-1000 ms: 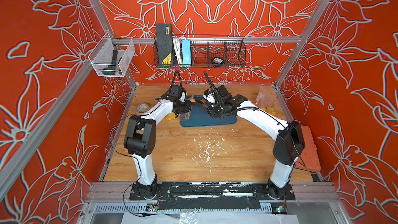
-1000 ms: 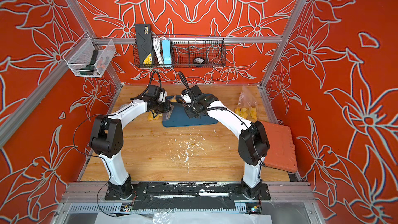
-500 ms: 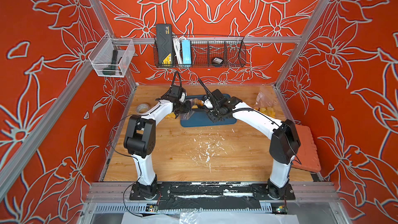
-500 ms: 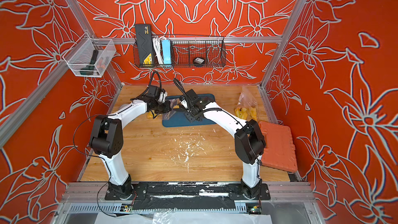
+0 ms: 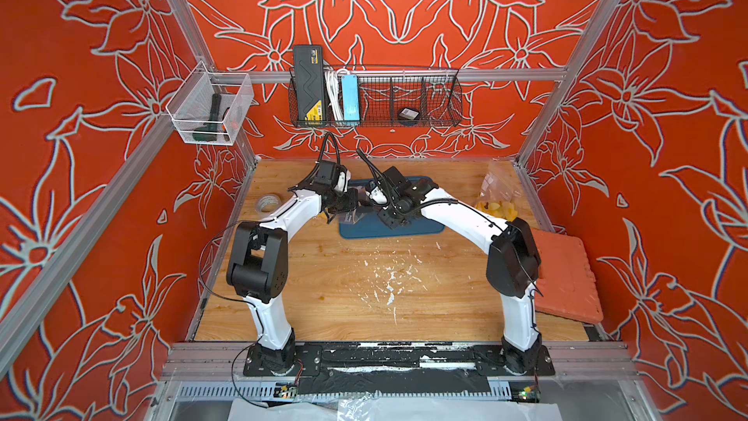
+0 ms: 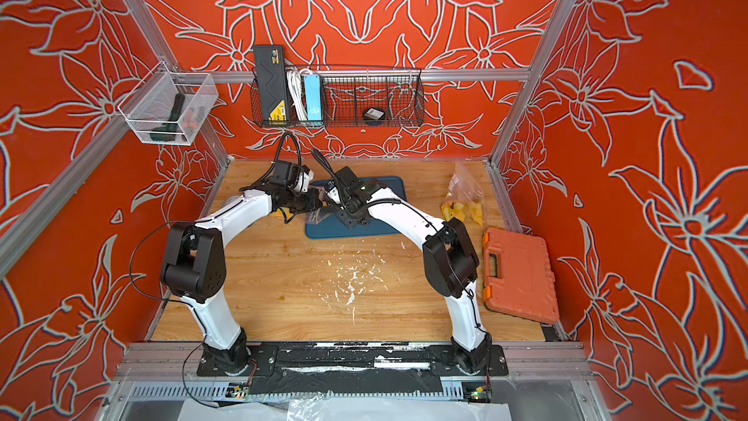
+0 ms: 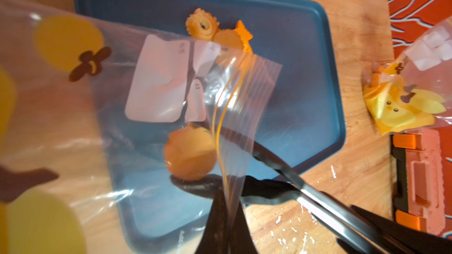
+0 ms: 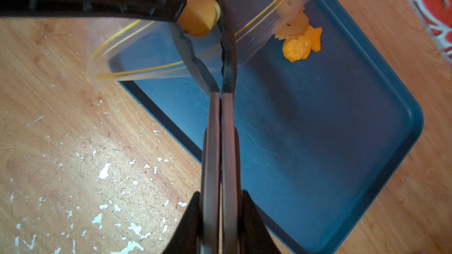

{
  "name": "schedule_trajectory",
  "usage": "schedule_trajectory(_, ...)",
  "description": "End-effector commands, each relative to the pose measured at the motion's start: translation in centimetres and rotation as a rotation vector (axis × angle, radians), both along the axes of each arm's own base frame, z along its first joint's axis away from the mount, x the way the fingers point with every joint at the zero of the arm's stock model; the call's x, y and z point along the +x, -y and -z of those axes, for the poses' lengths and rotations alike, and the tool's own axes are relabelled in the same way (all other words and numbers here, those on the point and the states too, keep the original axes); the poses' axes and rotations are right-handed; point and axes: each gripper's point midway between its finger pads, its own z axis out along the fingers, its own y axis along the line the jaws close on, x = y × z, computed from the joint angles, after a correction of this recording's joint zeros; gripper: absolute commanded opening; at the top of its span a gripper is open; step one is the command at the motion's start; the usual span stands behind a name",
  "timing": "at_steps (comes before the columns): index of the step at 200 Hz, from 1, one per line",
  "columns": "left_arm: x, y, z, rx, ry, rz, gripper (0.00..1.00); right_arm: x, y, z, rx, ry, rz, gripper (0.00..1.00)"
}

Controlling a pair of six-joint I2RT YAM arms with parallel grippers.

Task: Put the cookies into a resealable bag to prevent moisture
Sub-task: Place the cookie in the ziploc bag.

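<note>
- In both top views: look steeply down from high over the front edge toward the back wall, far off, taking in the whole worktop; show nearly the same scene, shifted slightly sideways.
- From the left wrist: looks close past the left tool onto the blue tray.
- From the right wrist: looks close past the right tool onto the same tray.
- Share the tray in all four.

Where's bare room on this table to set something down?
Bare wood between the blue tray and the front rail; the tray's right half too. Crowded: tray's left end, where left hand, right hand, bag, tongs and cookies meet; also beside the orange case.
</note>
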Motion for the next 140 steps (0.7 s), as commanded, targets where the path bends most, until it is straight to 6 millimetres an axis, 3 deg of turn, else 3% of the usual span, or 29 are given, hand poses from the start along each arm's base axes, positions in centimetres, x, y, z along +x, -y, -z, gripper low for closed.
schedule_trajectory(1, -0.2, 0.4, -2.1, -0.025, 0.062, 0.030, 0.00, -0.3, -1.3, -0.6, 0.031, -0.012, -0.044, 0.14)
schedule_trajectory(41, -0.4, 1.1, -2.7, -0.066, 0.076, 0.057, 0.00, -1.6, -3.1, -1.2, 0.151, -0.044, -0.119, 0.15)
schedule_trajectory(74, -0.3, 0.3, -3.3, -0.057, 0.101, 0.026, 0.00, 0.3, -0.8, 0.2, 0.041, -0.010, 0.002, 0.11)
schedule_trajectory(95, 0.0, -0.8, -3.4, -0.047, 0.106, -0.015, 0.00, 0.3, -0.3, 0.8, 0.023, -0.017, 0.007, 0.11)
schedule_trajectory(123, 0.2, -1.2, -2.8, -0.056, 0.085, -0.027, 0.00, -0.2, -1.4, -0.9, 0.112, -0.014, -0.018, 0.13)
schedule_trajectory(140, 0.0, -1.0, -2.5, -0.066, 0.073, -0.016, 0.00, -0.5, -2.3, -2.0, 0.163, -0.023, -0.041, 0.21)
